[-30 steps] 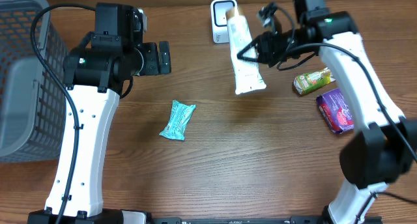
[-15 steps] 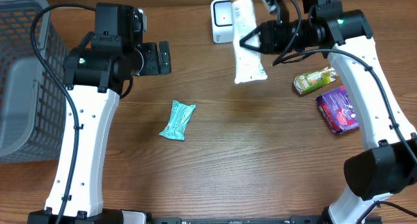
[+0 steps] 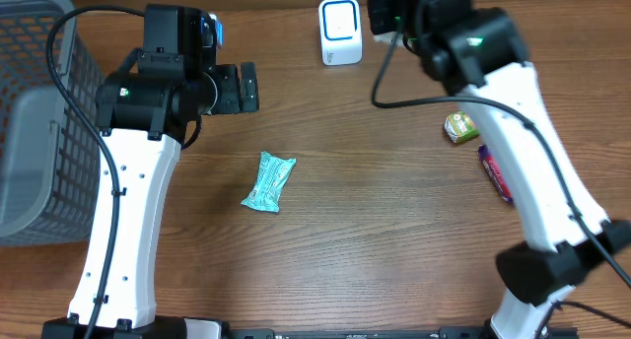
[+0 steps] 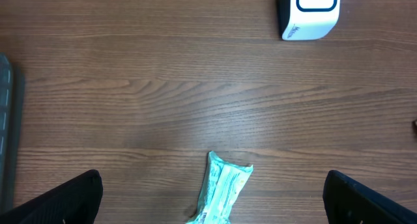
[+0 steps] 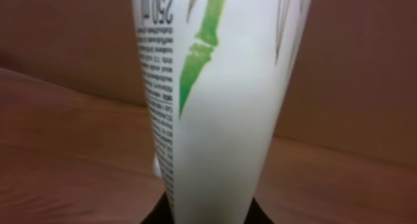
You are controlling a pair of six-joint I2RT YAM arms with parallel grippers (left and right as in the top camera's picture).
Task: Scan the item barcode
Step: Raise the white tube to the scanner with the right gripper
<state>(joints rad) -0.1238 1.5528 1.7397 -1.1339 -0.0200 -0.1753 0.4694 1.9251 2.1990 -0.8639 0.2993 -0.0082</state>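
The item, a white tube (image 5: 215,107) with a green bamboo print and small black text, fills the right wrist view and stands up from my right gripper (image 5: 208,214), which is shut on its lower end. From overhead the tube is hidden under the right arm's wrist (image 3: 434,14), raised at the back beside the white barcode scanner (image 3: 340,32). No barcode shows on the tube. My left gripper (image 4: 215,201) hangs open and holds nothing, above a teal packet (image 4: 221,191); the scanner (image 4: 309,12) lies far ahead of it.
The teal packet (image 3: 269,181) lies mid-table. A green packet (image 3: 460,128) and a purple packet (image 3: 493,171), partly hidden by the right arm, lie at the right. A grey mesh basket (image 3: 39,112) stands at the left edge.
The right arm has lifted and turned the tube toward the back by the scanner; the tube has passed out of sight under the wrist in the overhead view. The left arm has not moved.
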